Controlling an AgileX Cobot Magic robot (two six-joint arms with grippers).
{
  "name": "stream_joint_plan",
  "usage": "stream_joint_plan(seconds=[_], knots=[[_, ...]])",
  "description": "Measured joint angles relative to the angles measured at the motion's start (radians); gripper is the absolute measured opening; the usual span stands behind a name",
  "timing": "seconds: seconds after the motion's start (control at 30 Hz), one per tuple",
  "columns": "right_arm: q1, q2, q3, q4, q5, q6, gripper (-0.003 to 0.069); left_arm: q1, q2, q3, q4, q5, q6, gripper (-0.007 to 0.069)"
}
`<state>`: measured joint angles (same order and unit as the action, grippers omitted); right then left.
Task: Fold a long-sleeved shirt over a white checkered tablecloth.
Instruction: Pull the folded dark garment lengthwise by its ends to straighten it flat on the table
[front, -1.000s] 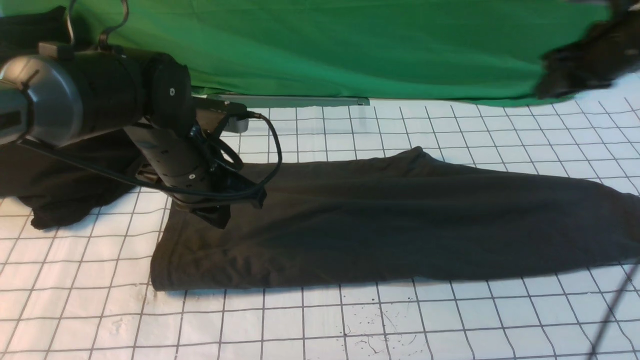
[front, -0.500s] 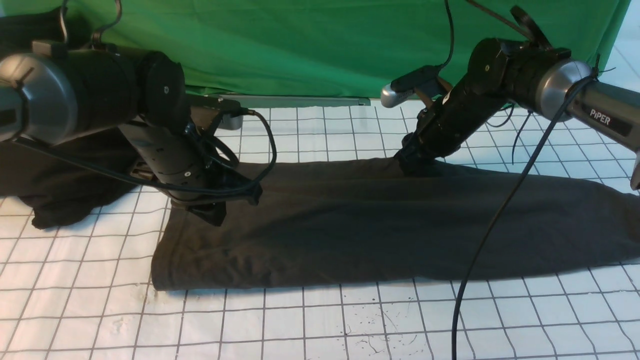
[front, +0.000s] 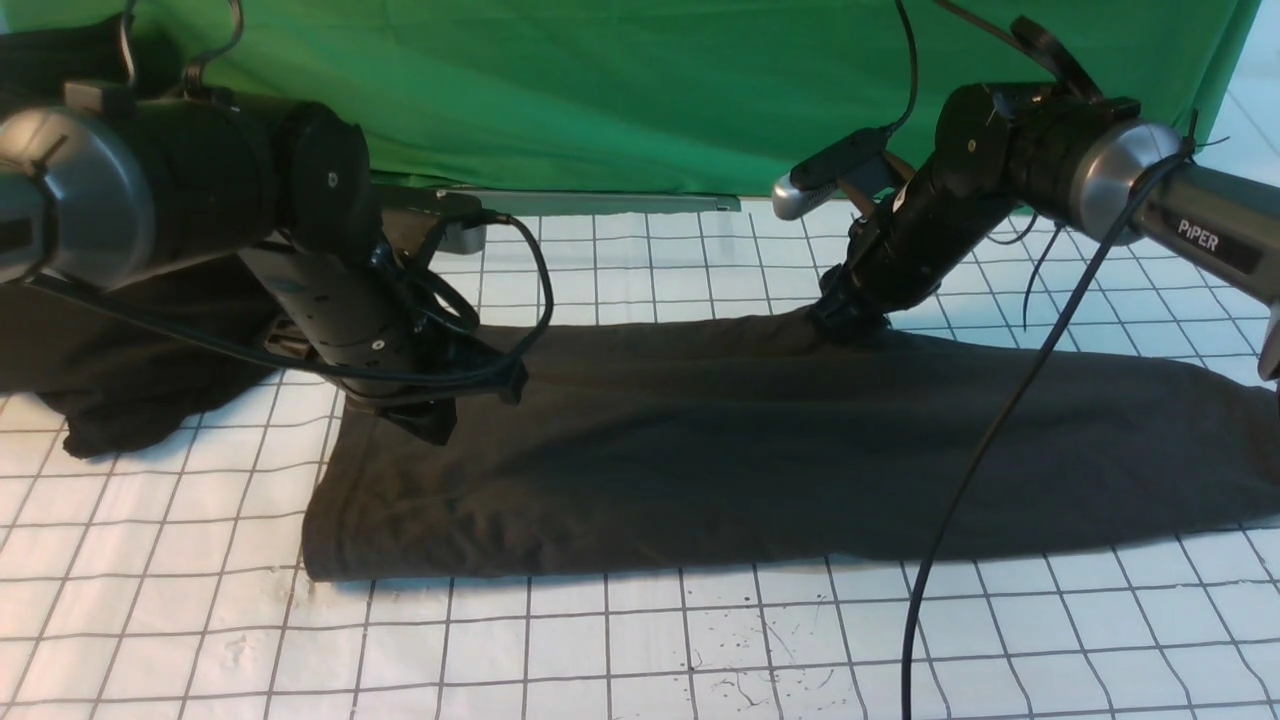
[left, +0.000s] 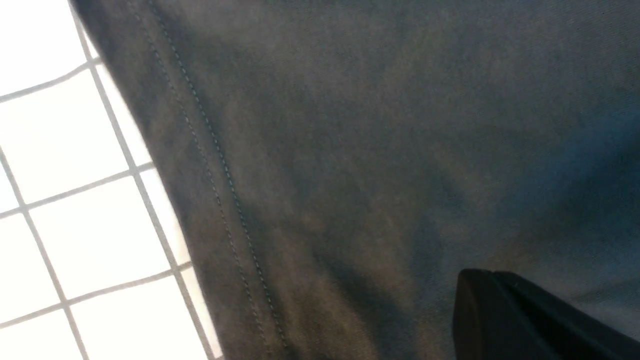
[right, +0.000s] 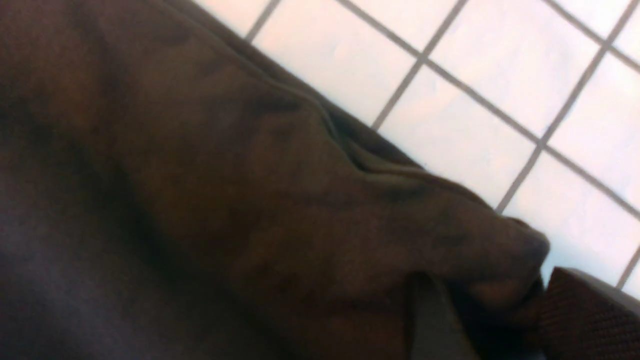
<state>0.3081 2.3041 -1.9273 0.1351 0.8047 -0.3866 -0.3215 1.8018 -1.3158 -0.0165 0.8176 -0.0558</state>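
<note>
Long-sleeved shirt (front: 760, 450) edge now between right end effector's closing fingers.

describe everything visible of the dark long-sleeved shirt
The long-sleeved shirt is dark charcoal, cotton-looking knit, folded into a long band across the white checkered tablecloth. No print shows. A double-stitched hem runs along its left end. The right gripper is closing on a bunched fold on its far edge; the shut left gripper sits at its far left corner.
</note>
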Motion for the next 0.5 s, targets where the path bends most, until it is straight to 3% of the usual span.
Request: stream_joint_plan(seconds=[0.07,0.1,0.17,0.5], knots=[[0.000,0.002,0.000,-0.001,0.001,-0.001,0.0205,0.000,0.000,0.000,-0.004,0.000,0.000,-0.0003],[0.000,0.002,0.000,-0.002,0.001,-0.009,0.0103,0.000,0.000,0.000,-0.006,0.000,0.000,-0.0003],[0.000,0.002,0.000,-0.003,-0.007,-0.014,0.0039,0.000,0.000,0.000,-0.007,0.000,0.000,-0.0003],[0.000,-0.003,-0.052,-0.032,-0.036,-0.010,0.0007,0.000,0.000,0.000,-0.007,0.000,-0.002,-0.0003]])
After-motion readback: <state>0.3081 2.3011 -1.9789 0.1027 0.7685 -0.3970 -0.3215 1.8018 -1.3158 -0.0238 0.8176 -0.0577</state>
